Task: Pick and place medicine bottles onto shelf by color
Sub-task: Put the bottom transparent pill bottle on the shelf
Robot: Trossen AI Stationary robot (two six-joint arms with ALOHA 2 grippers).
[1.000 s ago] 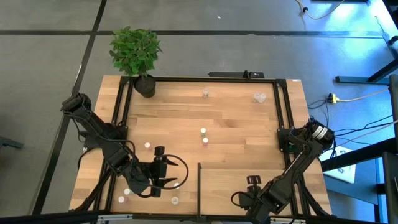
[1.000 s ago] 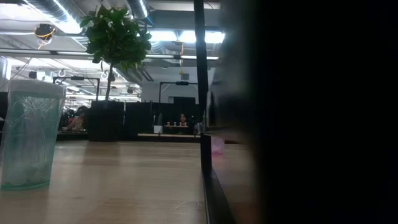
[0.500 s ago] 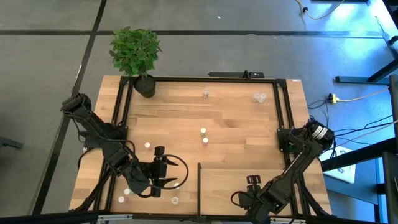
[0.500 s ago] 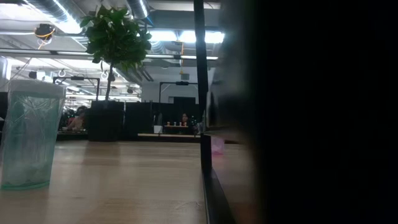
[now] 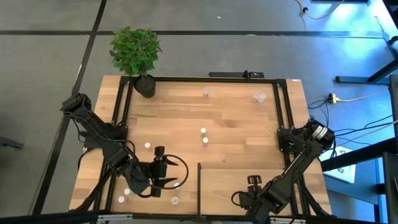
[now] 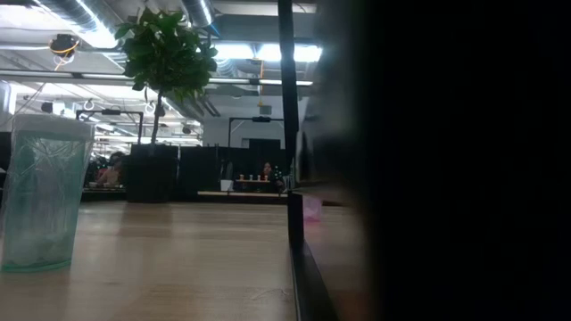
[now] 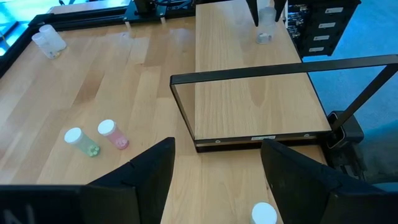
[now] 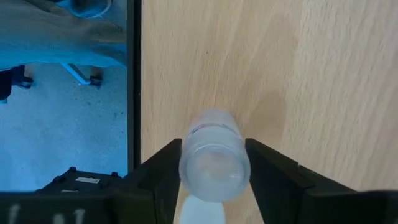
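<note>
Nothing has shifted on my screens over the last second: both arms sit where they were, so I read this as a pause at the moment of placing rather than a move under way. The right gripper (image 5: pixel 253 181) is over the near end of the shelf (image 5: pixel 230 177), close to its black edge strip, and in its own wrist view its two fingers (image 8: pixel 155 168) press against the sides of a translucent bottle (image 8: pixel 214 155) that stands upright over the pale panel. The jaws are part-way closed, only as wide as that bottle. I cannot tell whether the bottle's base is already resting on the wood, though from the left wrist view it looks down or nearly so. The left gripper (image 7: pixel 214 177) waits high over the near left of the table, facing the shelf, jaws wide apart with nothing between them and a white-capped bottle (image 7: pixel 263 213) below one finger. Most of the job is still ahead, I judge: a green bottle (image 7: pixel 81 142) and a pink bottle (image 7: pixel 113 134) lie together mid-table, a few more stand at the far edge (image 5: pixel 259 97), and others are near the left arm (image 5: pixel 147 145). If the held bottle is seated, the next call is to let go cleanly without tipping it.
</note>
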